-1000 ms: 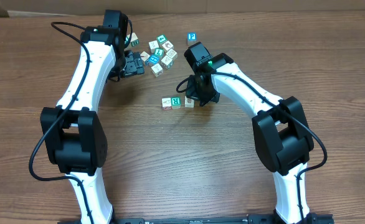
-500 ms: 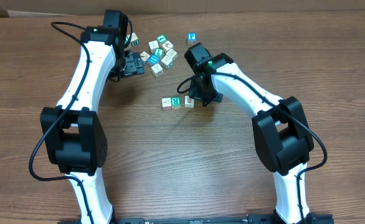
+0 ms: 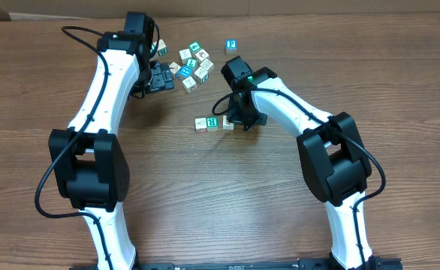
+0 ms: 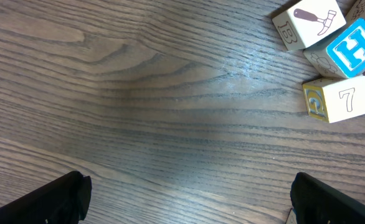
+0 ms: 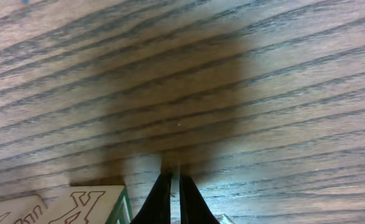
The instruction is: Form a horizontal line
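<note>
Overhead, the line (image 3: 214, 123) is sitting mid-bench: red cube (image 3: 201, 124), green cube (image 3: 212, 122) and tan cube (image 3: 227, 124) side by side; a fourth I cannot make out. The right end effector (image 3: 240, 120), pinched shut on nothing, is pressing down at the tan end, seemingly nudging it into line. The left end effector (image 3: 162, 78) is hovering wide open beside the loose pile (image 3: 192, 66). Next probably calls for fetching another cube.

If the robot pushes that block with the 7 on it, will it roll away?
Probably not. The 7 block is a cube sitting on a flat face, so it should slide or twist rather than roll. It looks like stiff wood, so it likely won't bend. It seems to touch the H block, so that may shift too.
</note>
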